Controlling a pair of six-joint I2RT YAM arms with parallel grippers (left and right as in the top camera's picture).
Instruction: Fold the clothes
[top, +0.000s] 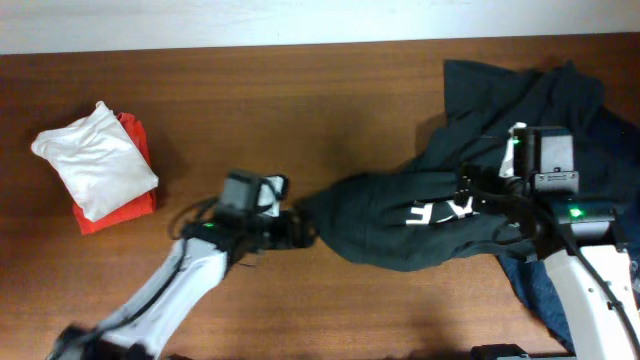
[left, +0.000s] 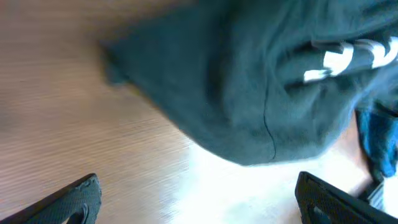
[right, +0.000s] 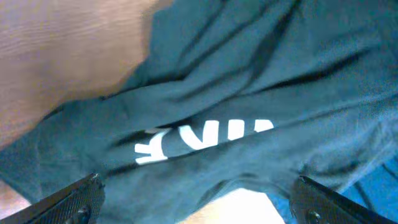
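A dark teal shirt (top: 400, 215) with white lettering lies crumpled at the table's right half, on top of a pile of other dark clothes (top: 590, 110). It also shows in the left wrist view (left: 249, 81) and the right wrist view (right: 249, 93). My left gripper (top: 300, 228) is open and empty, just left of the shirt's left tip, with bare table between its fingers (left: 199, 199). My right gripper (top: 480, 195) is open above the shirt's right part, its fingers spread over the cloth (right: 196, 202).
A folded stack of a white garment (top: 95, 160) on a red one (top: 135, 205) sits at the far left. A blue garment (top: 535, 290) lies under the right arm. The wooden table (top: 300, 110) shows between stack and pile.
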